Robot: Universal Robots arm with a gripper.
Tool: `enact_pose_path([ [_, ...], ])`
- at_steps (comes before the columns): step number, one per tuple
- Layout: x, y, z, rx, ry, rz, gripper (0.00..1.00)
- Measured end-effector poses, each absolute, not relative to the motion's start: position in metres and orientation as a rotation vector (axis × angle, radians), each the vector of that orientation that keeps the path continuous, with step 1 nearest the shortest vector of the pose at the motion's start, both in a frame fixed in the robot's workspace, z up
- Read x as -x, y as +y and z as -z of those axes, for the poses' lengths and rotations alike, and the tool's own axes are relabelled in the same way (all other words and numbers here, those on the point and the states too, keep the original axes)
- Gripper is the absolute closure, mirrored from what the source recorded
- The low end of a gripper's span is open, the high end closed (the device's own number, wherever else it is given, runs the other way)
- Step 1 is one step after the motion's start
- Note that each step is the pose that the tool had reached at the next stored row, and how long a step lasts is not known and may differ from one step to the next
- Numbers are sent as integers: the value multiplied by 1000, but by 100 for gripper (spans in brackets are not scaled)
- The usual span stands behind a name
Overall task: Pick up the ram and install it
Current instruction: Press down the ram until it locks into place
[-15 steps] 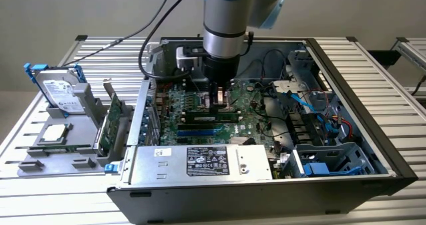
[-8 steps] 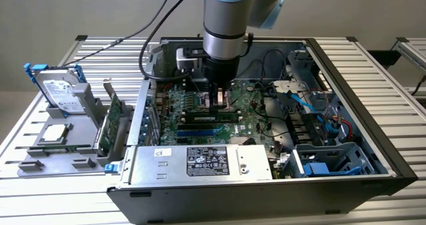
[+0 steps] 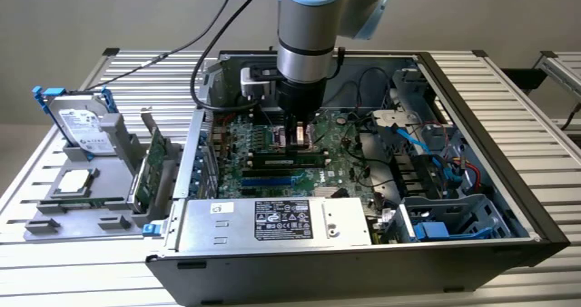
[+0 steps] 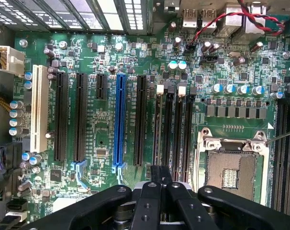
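Green ram [image 3: 288, 160] under hand [image 3: 295, 146]

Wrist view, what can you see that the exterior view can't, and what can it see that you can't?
Wrist view, up close: a long blue slot, a white slot, the empty processor socket and twisted red-and-black wires.

Exterior view, from farther back: the whole computer case, the labelled power supply, a hard drive standing outside the case, and the robot arm.

Both: the green motherboard and the claw above it.
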State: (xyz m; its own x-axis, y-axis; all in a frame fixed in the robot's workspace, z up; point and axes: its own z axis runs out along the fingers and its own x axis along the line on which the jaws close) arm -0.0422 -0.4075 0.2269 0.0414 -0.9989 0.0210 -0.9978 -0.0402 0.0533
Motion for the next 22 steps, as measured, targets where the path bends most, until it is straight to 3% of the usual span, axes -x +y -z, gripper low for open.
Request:
enact_pose_path([
  [22,43,-407,-226,-2225,-2137,23,89],
])
